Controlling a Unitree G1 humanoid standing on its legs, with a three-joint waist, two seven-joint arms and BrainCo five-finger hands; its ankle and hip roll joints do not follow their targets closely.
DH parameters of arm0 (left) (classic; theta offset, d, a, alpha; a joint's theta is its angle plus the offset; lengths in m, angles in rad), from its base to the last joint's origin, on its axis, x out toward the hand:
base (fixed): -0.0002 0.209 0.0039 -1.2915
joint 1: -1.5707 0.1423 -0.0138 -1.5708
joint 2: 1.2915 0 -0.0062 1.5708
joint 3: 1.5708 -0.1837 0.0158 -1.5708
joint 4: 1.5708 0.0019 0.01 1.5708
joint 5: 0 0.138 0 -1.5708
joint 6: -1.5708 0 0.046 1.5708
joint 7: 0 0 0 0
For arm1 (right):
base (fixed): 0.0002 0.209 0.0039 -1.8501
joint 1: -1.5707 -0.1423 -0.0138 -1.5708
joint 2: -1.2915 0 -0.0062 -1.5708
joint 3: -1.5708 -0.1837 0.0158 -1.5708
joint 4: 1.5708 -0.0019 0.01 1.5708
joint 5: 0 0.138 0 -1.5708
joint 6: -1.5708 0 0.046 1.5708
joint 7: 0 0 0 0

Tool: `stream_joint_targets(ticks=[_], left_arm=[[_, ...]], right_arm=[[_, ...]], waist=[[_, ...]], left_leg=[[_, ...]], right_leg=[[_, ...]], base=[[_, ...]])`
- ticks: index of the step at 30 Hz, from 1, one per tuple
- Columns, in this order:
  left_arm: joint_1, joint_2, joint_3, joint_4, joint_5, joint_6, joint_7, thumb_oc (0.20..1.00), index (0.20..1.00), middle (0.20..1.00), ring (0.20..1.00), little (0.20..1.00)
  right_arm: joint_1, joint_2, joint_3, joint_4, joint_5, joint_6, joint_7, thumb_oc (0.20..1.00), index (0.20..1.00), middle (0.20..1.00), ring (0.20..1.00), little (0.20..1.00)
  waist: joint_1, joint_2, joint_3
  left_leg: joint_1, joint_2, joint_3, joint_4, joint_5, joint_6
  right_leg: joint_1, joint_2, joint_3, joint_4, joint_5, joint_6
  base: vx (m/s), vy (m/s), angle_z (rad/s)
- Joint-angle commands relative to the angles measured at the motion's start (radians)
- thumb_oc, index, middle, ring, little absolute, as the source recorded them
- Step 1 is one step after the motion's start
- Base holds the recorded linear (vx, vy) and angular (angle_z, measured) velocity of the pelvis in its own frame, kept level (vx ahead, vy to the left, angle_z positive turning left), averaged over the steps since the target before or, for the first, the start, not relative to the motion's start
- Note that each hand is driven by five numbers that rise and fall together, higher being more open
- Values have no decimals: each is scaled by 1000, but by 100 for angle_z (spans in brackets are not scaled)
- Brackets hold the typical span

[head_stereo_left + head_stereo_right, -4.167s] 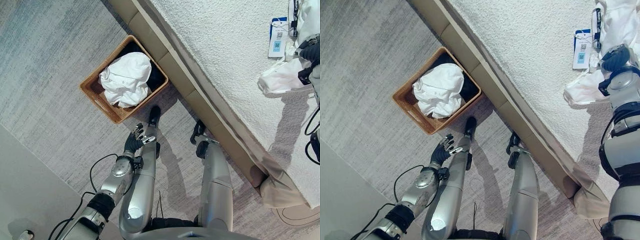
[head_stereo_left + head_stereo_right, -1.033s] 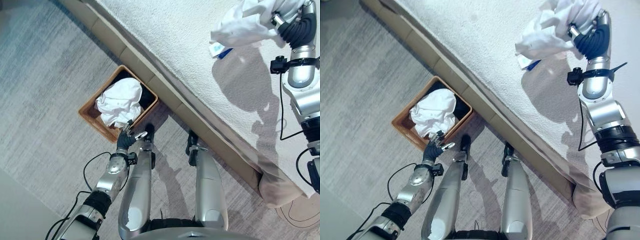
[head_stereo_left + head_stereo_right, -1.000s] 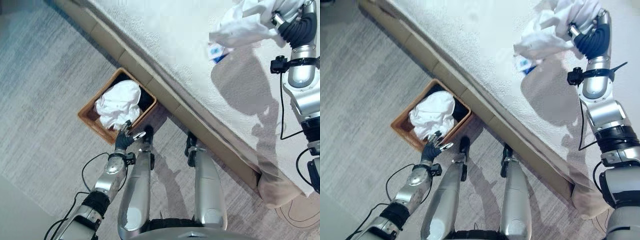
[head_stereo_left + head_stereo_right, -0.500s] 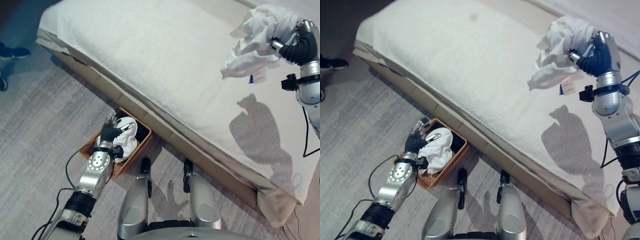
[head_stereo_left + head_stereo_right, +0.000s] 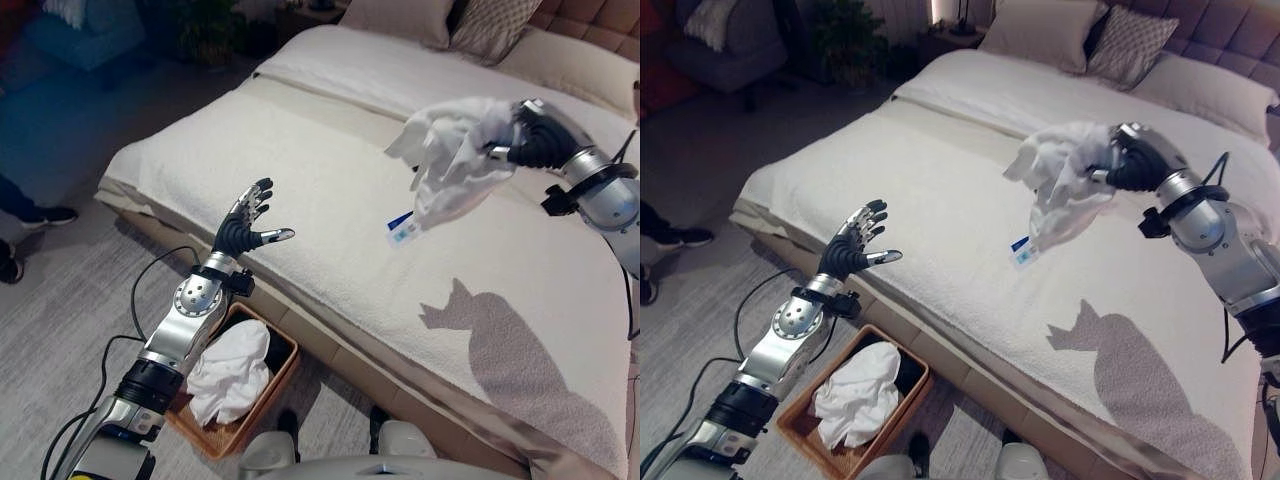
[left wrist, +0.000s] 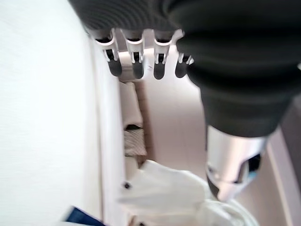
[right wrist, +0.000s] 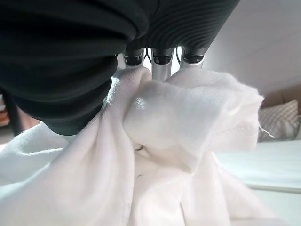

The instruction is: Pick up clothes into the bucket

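Note:
A white garment [image 5: 450, 150] hangs in the air over the bed, bunched in my right hand [image 5: 535, 140], whose fingers curl round the cloth [image 7: 178, 141] in the right wrist view. My left hand [image 5: 245, 225] is raised over the bed's near edge, fingers [image 6: 136, 66] straight and spread, holding nothing. Below it on the floor, against the bed's base, stands the brown wicker basket [image 5: 215, 442] with a white garment [image 5: 230, 375] and some dark cloth inside.
The wide white bed [image 5: 330, 270] takes up the middle. A small blue and white tag [image 5: 402, 228] hangs from the garment above it. Pillows [image 5: 1120, 45] lie at the far end. A person's shoes [image 5: 45, 215] stand on the carpet at the left.
The camera has tilted up towards the bed. My left hand has risen from the basket to above the bed's edge. My right hand has carried the white garment upward.

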Motion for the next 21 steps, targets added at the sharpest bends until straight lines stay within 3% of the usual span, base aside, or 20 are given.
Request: stream_joint_targets(ticks=[1, 13, 21], left_arm=[[-54, 33, -79, -27, 75, -6, -53, 1000, 1000, 1000, 1000, 1000], [-162, -29, -155, 40, 186, 7, -69, 1000, 1000, 1000, 1000, 1000], [-213, -94, -201, 56, 203, 21, -83, 1000, 1000, 1000, 1000, 1000]], right_arm=[[-65, -55, 48, -72, 113, -17, 59, 200, 200, 200, 200, 200], [-179, -113, 206, -280, 472, -8, 275, 200, 200, 200, 200, 200], [-182, -44, 212, -375, 622, 5, 341, 200, 200, 200, 200, 200]], waist=[[15, -28, -87], [13, -42, -116], [13, -46, -128]], left_leg=[[-68, 6, 2, 91, -84, -21], [-39, 9, 4, 85, -89, -25], [-24, 10, -1, 80, -92, -23]], right_leg=[[-25, -10, -27, 26, 1, 33], [13, -11, -32, 19, -7, 36], [34, -15, -39, 11, -12, 36]], base=[[41, 7, -10], [18, 2, -2], [0, 0, 0]])
